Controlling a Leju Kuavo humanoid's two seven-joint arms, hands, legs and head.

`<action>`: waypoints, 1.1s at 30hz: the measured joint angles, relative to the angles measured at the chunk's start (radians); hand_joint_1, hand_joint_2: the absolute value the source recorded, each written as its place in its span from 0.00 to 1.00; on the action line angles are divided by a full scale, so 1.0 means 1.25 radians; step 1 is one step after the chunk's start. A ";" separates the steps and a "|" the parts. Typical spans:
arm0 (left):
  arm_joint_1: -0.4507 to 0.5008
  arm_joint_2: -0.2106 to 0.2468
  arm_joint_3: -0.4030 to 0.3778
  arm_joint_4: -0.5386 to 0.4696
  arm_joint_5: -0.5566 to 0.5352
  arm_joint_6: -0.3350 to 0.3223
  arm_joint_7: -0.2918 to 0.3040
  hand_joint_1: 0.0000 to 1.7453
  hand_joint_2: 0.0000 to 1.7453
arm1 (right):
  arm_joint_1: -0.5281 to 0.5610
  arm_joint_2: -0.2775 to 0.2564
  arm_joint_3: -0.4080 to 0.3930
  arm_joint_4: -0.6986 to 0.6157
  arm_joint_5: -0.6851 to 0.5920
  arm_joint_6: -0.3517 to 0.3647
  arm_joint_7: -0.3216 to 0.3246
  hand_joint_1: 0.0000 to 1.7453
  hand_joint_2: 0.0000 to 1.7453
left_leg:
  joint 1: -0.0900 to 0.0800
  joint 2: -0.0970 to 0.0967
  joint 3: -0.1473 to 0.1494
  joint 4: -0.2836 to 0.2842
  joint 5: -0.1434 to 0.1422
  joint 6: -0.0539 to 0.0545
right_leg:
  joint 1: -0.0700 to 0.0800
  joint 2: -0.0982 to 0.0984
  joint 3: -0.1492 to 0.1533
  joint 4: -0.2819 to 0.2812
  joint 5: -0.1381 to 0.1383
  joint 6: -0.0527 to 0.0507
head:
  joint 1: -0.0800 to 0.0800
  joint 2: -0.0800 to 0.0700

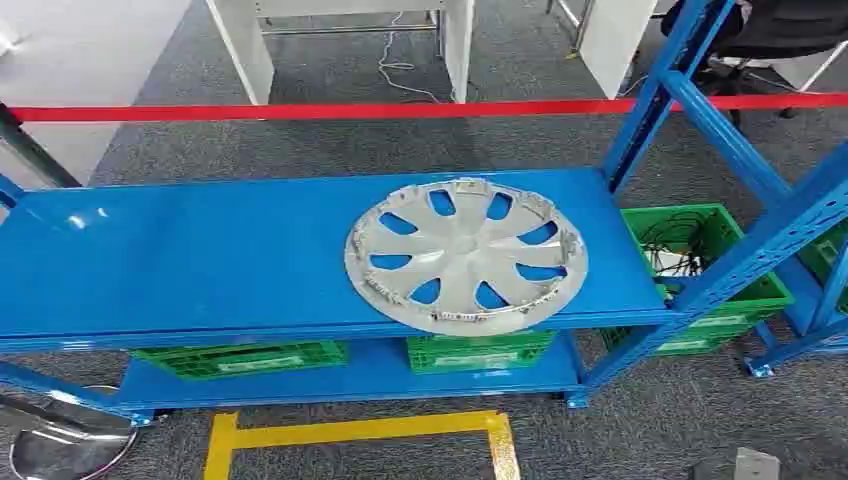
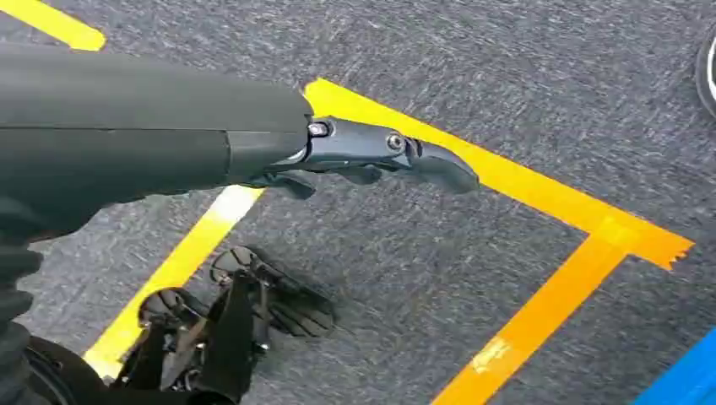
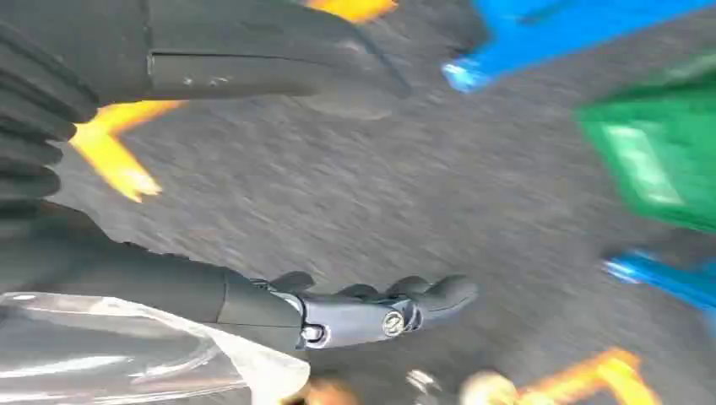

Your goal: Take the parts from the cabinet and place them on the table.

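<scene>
A silver wheel cover [image 1: 466, 255] with several spoke openings lies flat on the right half of the blue cabinet's top shelf [image 1: 200, 250]. My left hand [image 2: 371, 156] hangs over grey carpet and yellow floor tape, its fingers stretched out and holding nothing. My right hand [image 3: 371, 308] also hangs low over the carpet with its fingers extended and nothing in them; that view is blurred. Both hands are well away from the wheel cover.
Green crates [image 1: 480, 352] stand on the lower shelf, and another green crate [image 1: 700, 270] with cables sits to the right between blue uprights. A red tape barrier [image 1: 300, 111] runs behind the cabinet. A yellow tape square [image 1: 350, 432] marks the floor in front.
</scene>
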 joint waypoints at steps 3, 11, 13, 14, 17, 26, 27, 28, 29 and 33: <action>-0.006 -0.004 0.016 0.004 -0.007 0.009 -0.014 0.00 1.00 | 0.018 0.012 0.001 -0.080 0.014 -0.026 -0.021 0.00 1.00 | 0.000 0.000 0.000 0.000 0.000 0.000 | 0.000 0.000 0.000 0.000 0.000 0.000 | 0.000 0.000; -0.020 -0.017 0.057 0.016 -0.023 0.031 -0.052 0.00 1.00 | 0.069 0.044 0.013 -0.305 0.052 -0.097 -0.078 0.00 1.00 | 0.000 0.000 0.000 0.000 0.000 0.000 | 0.000 0.000 0.000 0.000 0.000 0.000 | 0.000 0.000; -0.024 -0.021 0.071 0.020 -0.029 0.036 -0.061 0.00 1.00 | 0.083 0.052 0.021 -0.363 0.063 -0.115 -0.092 0.00 1.00 | 0.000 0.000 0.000 0.000 0.000 0.000 | 0.000 0.000 0.000 0.000 0.000 0.000 | 0.000 0.000; -0.025 -0.023 0.074 0.021 -0.031 0.039 -0.066 0.00 1.00 | 0.089 0.056 0.025 -0.392 0.068 -0.124 -0.099 0.00 1.00 | 0.000 0.000 0.000 0.000 0.000 0.000 | 0.000 0.000 -0.001 0.000 0.000 0.000 | 0.000 0.000; -0.031 -0.027 0.090 0.026 -0.038 0.048 -0.080 0.00 1.00 | 0.106 0.066 0.037 -0.473 0.084 -0.149 -0.119 0.00 1.00 | 0.000 0.000 -0.001 0.000 0.000 0.000 | 0.000 0.000 -0.001 0.000 0.000 0.000 | 0.000 0.000; -0.044 -0.036 0.119 0.036 -0.070 0.056 -0.113 0.00 1.00 | 0.144 0.084 0.135 -0.649 0.227 -0.211 -0.169 0.00 1.00 | 0.000 0.000 -0.001 0.000 0.000 0.000 | 0.000 0.000 -0.001 0.000 0.000 0.000 | 0.000 0.000; -0.046 -0.037 0.125 0.038 -0.074 0.056 -0.115 0.00 1.00 | 0.146 0.084 0.153 -0.657 0.253 -0.217 -0.174 0.00 1.00 | 0.000 0.000 -0.001 0.000 0.000 0.000 | 0.000 0.000 -0.001 0.000 0.000 0.000 | 0.000 0.000; -0.047 -0.038 0.128 0.039 -0.080 0.055 -0.117 0.00 1.00 | 0.147 0.084 0.168 -0.663 0.277 -0.223 -0.176 0.00 1.00 | 0.000 0.000 -0.001 0.000 0.000 0.000 | 0.000 0.000 -0.001 0.000 0.000 0.000 | 0.000 0.000; -0.048 -0.038 0.129 0.040 -0.086 0.053 -0.120 0.00 1.00 | 0.147 0.084 0.183 -0.666 0.300 -0.227 -0.178 0.00 1.00 | 0.000 0.000 -0.001 0.000 0.000 0.000 | 0.000 0.001 -0.001 0.000 0.000 0.000 | 0.000 0.000; -0.051 -0.040 0.129 0.042 -0.106 0.047 -0.126 0.00 1.00 | 0.143 0.071 0.249 -0.667 0.388 -0.241 -0.161 0.00 1.00 | 0.000 0.000 -0.001 0.000 0.000 0.000 | 0.000 0.000 -0.001 0.000 0.000 0.000 | 0.000 0.000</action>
